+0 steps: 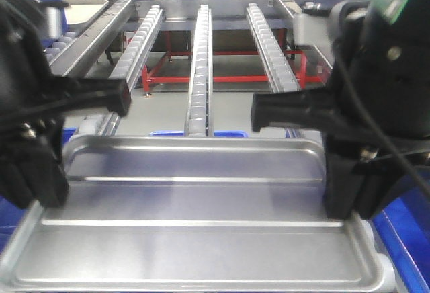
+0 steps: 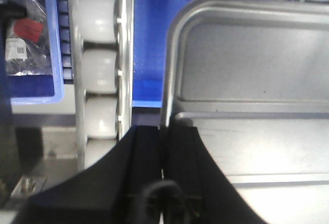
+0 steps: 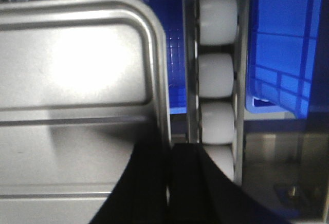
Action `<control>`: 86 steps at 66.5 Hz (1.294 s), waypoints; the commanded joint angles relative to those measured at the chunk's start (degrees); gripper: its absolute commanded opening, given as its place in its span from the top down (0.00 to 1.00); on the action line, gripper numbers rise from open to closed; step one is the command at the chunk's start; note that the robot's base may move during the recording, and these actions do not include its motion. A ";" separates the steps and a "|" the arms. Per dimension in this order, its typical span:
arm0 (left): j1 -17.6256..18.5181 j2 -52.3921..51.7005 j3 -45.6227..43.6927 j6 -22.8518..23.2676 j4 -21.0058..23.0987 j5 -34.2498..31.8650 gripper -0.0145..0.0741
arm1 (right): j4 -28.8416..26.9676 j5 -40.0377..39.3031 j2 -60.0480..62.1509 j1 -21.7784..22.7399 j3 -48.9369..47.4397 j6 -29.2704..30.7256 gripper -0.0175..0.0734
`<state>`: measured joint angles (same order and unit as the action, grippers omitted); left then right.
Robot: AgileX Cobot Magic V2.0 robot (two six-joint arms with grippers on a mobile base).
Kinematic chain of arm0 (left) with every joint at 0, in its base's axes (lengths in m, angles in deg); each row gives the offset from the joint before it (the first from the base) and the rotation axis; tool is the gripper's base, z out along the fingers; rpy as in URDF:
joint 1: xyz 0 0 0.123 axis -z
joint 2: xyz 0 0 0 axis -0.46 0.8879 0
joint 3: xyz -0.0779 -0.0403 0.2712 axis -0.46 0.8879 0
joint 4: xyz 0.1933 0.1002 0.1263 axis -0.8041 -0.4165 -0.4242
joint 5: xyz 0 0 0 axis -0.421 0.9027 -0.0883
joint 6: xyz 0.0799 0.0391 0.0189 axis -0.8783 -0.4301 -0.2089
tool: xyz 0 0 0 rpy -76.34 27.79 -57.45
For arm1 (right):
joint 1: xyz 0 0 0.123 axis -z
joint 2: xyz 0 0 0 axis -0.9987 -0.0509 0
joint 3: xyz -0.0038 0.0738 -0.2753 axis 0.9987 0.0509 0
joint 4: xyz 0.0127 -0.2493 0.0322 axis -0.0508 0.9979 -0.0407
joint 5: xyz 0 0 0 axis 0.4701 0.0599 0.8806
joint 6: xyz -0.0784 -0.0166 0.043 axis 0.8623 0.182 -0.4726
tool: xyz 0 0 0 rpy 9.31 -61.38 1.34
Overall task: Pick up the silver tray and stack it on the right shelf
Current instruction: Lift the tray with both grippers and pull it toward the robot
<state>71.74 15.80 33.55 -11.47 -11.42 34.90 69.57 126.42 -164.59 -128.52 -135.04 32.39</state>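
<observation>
My left gripper and right gripper each clamp silver tray side rims, lower frame. Right shelf upper centre.

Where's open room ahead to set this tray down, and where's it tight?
Three roller rails run bare from the silver tray to the back beam. Tight: a cream tray sits in the far-left lane, and the left gripper and right gripper clamp the silver tray's rims beside rollers.

The tray is over the shelf's near end, left gripper on its left rim, right gripper on its right, a crate below.
</observation>
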 commanded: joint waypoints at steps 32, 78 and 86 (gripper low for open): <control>14.71 -10.74 6.66 14.34 -3.24 6.02 0.95 | 1.57 4.35 9.75 -14.33 2.86 -14.32 0.73; 20.14 -11.51 7.00 20.37 -5.97 7.50 0.95 | 6.98 6.89 9.80 -19.41 2.98 -20.56 0.73; 20.14 -11.51 7.00 20.37 -5.97 7.50 0.95 | 7.04 6.89 9.80 -19.41 2.98 -20.56 0.73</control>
<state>91.13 5.68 41.81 8.79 -17.13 42.22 74.02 134.65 -156.63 -147.90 -130.50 12.57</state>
